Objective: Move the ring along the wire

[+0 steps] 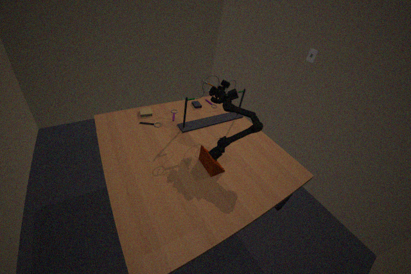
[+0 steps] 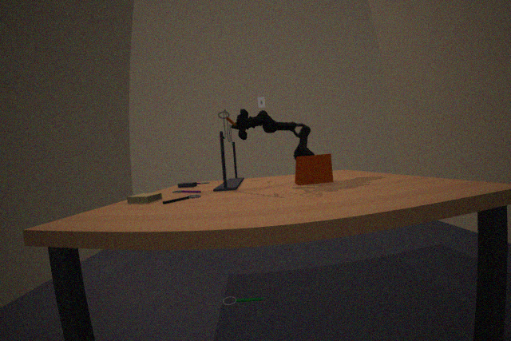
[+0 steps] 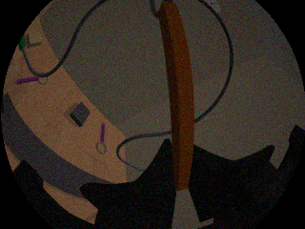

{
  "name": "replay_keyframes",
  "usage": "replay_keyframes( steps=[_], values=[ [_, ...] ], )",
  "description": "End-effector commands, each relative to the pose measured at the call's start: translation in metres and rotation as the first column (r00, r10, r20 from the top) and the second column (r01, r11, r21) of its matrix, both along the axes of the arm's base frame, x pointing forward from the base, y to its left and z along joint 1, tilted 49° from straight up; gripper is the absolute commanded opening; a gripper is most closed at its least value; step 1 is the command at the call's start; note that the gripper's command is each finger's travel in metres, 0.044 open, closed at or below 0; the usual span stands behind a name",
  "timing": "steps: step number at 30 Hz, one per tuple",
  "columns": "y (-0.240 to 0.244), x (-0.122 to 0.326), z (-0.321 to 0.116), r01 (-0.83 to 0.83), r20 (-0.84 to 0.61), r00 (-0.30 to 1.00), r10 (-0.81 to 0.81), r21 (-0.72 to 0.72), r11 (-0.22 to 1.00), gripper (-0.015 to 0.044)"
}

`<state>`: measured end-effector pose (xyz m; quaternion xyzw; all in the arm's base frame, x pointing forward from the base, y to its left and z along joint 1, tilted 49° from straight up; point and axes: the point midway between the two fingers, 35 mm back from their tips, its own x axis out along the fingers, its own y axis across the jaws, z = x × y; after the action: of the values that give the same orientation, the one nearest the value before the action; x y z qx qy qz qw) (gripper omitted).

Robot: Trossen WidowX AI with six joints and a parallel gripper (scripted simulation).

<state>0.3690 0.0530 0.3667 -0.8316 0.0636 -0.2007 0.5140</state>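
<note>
Gripper (image 1: pixel 214 88) (image 2: pixel 234 125) (image 3: pixel 172 143) closed on orange handle (image 1: pixel 209 84) (image 2: pixel 231 121) (image 3: pixel 180 95). Ring (image 2: pixel 223 114) up at the wire's high grey loop (image 1: pixel 212 76) (image 3: pixel 232 57), between posts; threading unclear. Likely mid-traverse. Next: ease along the bend, turning the wrist, ring centred, grey untouched.

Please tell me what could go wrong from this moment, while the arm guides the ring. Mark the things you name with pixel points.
The grey wire curves close around the orange handle (image 1: pixel 209 84) (image 2: pixel 231 121) (image 3: pixel 181 95), so a small turn might make them touch.

The pincer (image 3: pixel 172 143) grips the handle at its far end from the ring (image 2: pixel 223 114), so a small tilt there may swing the ring into the wire.
</note>
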Motion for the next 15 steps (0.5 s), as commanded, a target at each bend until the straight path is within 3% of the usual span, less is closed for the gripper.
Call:
replay_keyframes(
  steps=[1,15],
  values=[
    [0.0025,0.0003,0.0019,-0.008,0.000,1.000,0.008,-0.064,0.998,-0.0150],
    [0.0066,0.0003,0.0087,-0.009,-0.003,1.000,0.009,-0.247,0.969,-0.0150]
  ],
)
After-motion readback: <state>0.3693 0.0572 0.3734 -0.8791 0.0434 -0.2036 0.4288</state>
